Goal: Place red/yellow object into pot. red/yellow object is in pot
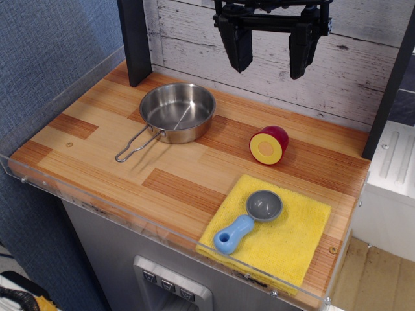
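Note:
The red/yellow object (269,144) is a toy half-fruit with dark red skin and a yellow cut face. It lies on the wooden counter at the right of centre, its cut face turned toward the front left. The pot (177,111) is a shallow shiny steel pan at the back left, its wire handle pointing front-left. It holds nothing. My gripper (270,61) hangs high above the counter at the back, above the fruit and apart from it. Its two black fingers (237,45) are spread wide and hold nothing.
A yellow cloth (285,236) lies at the front right with a grey scoop with a blue handle (249,219) on it. A clear plastic rim (97,210) runs along the counter's front edge. Dark posts stand at back left (136,39) and right (389,84).

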Controlling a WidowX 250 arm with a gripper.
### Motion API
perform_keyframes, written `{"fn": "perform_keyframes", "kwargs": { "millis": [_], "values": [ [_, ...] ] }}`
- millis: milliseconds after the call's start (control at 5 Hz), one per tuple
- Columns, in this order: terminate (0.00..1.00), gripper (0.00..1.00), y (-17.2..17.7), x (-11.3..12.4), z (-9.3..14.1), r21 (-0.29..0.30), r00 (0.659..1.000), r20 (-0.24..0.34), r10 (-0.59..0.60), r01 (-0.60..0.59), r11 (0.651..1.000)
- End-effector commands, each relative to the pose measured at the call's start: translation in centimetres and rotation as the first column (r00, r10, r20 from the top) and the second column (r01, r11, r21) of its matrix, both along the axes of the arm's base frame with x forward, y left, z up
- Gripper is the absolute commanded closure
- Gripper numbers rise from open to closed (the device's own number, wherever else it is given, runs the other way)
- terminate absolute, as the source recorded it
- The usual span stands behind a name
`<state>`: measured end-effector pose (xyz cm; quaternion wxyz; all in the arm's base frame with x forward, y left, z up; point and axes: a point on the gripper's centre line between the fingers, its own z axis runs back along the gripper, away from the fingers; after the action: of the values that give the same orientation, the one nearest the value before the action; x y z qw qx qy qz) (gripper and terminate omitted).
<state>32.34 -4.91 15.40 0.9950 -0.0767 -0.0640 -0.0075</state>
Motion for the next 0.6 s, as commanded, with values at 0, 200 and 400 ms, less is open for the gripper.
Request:
{"fn": "perform_keyframes", "kwargs": {
  "millis": [0, 200, 400],
  "values": [
    [0.00, 0.00, 0.0, 0.0, 0.0, 0.000, 1.000, 0.000, 0.000, 0.000, 1.000],
    [0.00, 0.00, 0.1, 1.3, 0.2, -0.090, 1.000, -0.005, 0.026, -0.027, 0.996],
    [0.00, 0.00, 0.4, 3.0, -0.1, -0.140, 1.000, 0.010, 0.011, -0.009, 0.990]
  ]
}}
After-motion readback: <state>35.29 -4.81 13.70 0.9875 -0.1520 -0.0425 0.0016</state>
